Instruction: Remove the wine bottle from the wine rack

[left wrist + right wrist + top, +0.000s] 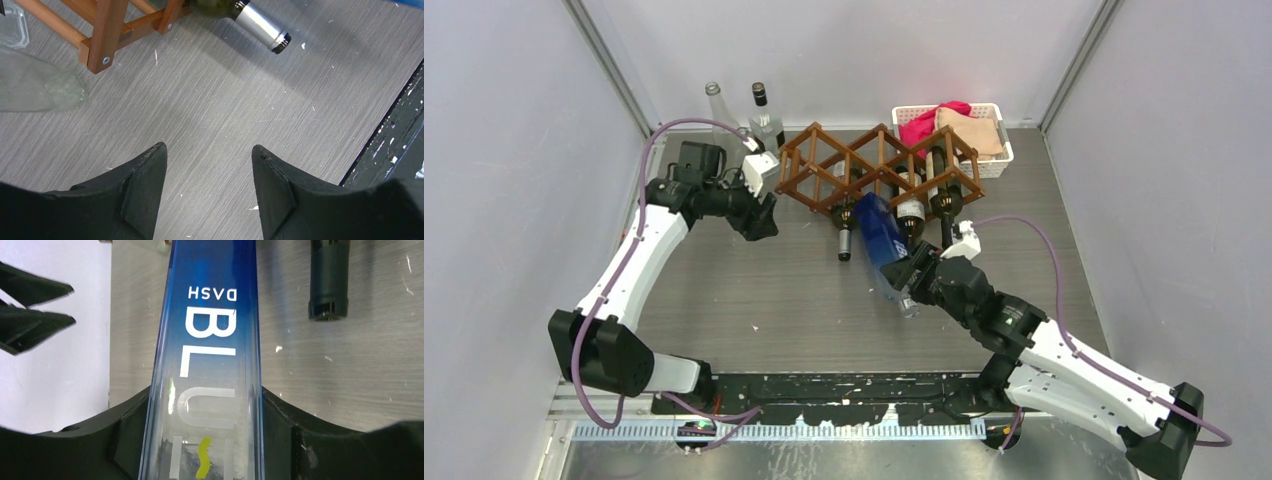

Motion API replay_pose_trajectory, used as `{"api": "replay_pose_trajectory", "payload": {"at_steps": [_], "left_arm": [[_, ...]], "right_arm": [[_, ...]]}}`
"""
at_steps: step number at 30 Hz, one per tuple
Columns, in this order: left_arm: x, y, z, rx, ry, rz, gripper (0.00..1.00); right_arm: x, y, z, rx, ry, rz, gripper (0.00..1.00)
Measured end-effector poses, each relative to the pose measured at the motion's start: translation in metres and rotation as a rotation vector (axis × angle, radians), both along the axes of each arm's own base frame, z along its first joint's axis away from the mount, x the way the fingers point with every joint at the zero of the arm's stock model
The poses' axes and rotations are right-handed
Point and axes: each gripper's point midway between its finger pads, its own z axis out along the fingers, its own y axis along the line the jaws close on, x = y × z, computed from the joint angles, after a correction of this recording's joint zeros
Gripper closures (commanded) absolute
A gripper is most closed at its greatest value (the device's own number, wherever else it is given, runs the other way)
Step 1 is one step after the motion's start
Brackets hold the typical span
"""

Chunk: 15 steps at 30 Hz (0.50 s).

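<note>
The brown wooden lattice wine rack (pixel 879 165) stands at the back middle of the table. Dark bottles lie in its cells, necks pointing toward me (pixel 844 240). My right gripper (pixel 911 272) is shut on a blue bottle (pixel 882 232) marked "BLU DASH" (pixel 210 340), holding it in front of the rack. Its fingers (pixel 125 430) press both sides of the bottle. My left gripper (pixel 762 215) is open and empty above the table, just left of the rack. Its wrist view shows a rack foot (pixel 105 35) and a silver-capped bottle neck (pixel 262 30).
Two clear glass bottles (pixel 764 115) stand upright at the back left of the rack. A white plastic basket (pixel 999 150) with pink and beige cloths sits behind the rack at the right. Grey walls enclose the table.
</note>
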Motion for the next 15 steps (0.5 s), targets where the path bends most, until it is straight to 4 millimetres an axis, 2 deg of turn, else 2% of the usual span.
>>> {"api": "replay_pose_trajectory", "payload": {"at_steps": [2,7,11,13,15], "left_arm": [[-0.001,-0.001,0.003,-0.005,-0.014,-0.017,0.35],[-0.008,-0.005,0.016,-0.017,-0.075,-0.076,0.35],[-0.014,-0.007,0.022,-0.01,-0.105,-0.12,0.35],[-0.017,-0.008,0.025,-0.007,-0.113,-0.142,0.29],[-0.02,-0.009,0.028,-0.002,-0.126,-0.171,0.19]], "right_arm": [[-0.009,-0.002,-0.003,-0.004,0.024,0.021,0.99],[-0.034,-0.02,-0.028,-0.078,0.133,0.045,0.99],[-0.044,-0.028,-0.031,-0.084,0.159,0.047,0.99],[-0.046,-0.029,-0.027,-0.081,0.162,0.051,0.99],[-0.048,-0.03,-0.02,-0.084,0.168,0.057,0.99]]}}
